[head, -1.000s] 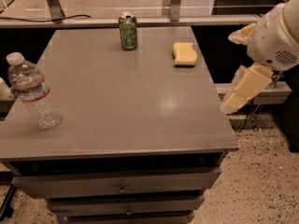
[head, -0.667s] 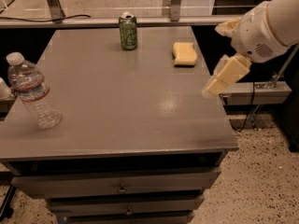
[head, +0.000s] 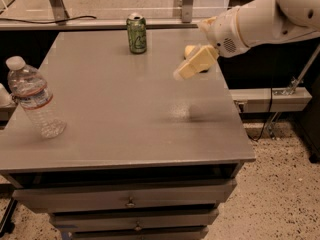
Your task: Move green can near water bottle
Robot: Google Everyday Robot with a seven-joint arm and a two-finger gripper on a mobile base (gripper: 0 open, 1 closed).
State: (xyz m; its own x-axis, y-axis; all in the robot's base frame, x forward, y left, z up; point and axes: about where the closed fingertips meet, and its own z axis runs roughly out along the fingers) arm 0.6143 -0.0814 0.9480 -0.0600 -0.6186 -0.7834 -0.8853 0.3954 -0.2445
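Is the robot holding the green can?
No, the can stands alone at the back edge of the table, and the gripper hangs in the air to its right, not touching it.

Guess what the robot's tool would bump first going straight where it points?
Probably the bare table top. The tool hangs over its right side in the picture, pointing down and left, away from the green can; depth is hard to judge.
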